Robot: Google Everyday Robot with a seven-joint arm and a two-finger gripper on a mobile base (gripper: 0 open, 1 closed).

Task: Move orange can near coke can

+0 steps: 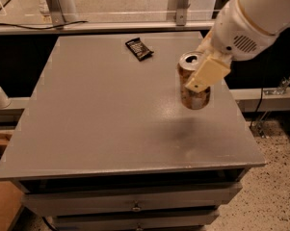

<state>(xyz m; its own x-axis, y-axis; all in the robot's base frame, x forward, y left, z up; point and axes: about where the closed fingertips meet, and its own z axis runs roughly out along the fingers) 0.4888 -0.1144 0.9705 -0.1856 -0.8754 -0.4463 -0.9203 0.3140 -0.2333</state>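
Within the pincer, pinched fast, the orange can hangs above the table, mid-carry; next, lower it beside the unseen coke can.

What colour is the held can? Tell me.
The orange can: pale orange-gold, dark patches, silver top, held by the gripper above the table. Camera view.

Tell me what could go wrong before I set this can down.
The gripper, above the table near its right edge, holds the orange can in the air. The coke can is not in view, perhaps behind the arm, so lowering blind could knock it. A tipped can may roll off that edge.
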